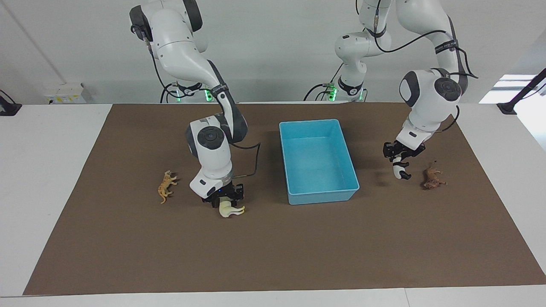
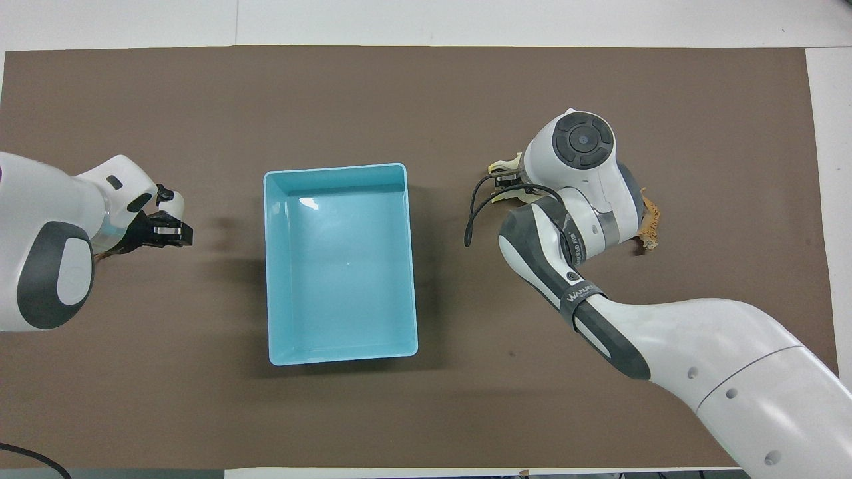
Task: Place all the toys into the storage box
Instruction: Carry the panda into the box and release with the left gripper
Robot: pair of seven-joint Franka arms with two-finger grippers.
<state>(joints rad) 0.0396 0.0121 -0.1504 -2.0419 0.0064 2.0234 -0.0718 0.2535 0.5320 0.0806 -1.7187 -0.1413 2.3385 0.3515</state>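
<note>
Figurines of rigid, light, slick plastic suit a mid-body pinch, as the right gripper [image 1: 225, 204] closes on the cream-white plastic horse [image 1: 230, 210] and the left gripper [image 1: 399, 160] clamps the black-and-white plastic panda [image 1: 400, 169].

Glossy plastic storage box [image 1: 318, 194], matt mat [image 1: 273, 256]

The box [image 1: 318, 160] is light blue. The mat [image 1: 273, 256] is brown. 1 tiger [image 1: 166, 186] is orange with stripes. The horse [image 1: 230, 210] is cream. The panda [image 1: 400, 168] is black and white. The lion [image 1: 432, 178] is brown.
</note>
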